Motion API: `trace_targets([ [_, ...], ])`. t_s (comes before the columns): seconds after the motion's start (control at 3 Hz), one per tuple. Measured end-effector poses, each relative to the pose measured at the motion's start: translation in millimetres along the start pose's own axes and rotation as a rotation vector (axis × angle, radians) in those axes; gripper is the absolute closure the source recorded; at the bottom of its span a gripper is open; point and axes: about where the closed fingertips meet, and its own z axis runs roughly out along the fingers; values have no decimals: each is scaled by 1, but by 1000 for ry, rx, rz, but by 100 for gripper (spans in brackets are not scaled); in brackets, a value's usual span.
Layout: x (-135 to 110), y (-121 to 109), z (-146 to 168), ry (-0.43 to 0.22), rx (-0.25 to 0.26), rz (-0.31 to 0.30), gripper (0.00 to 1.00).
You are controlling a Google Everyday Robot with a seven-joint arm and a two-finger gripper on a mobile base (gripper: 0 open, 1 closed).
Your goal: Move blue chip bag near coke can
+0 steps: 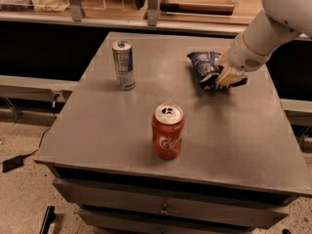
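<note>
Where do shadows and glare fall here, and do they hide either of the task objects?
Camera view: soft shadows pool at the base of the coke can and under the gripper, which sits at the right edge of the blue chip bag; the can's silver top glints mildly; neither object is hidden against the grey table.
</note>
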Motion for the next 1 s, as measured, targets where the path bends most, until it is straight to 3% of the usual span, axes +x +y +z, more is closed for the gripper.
trace_targets([
  [1.0,-5,-4,0,-22,-12,-20,100],
])
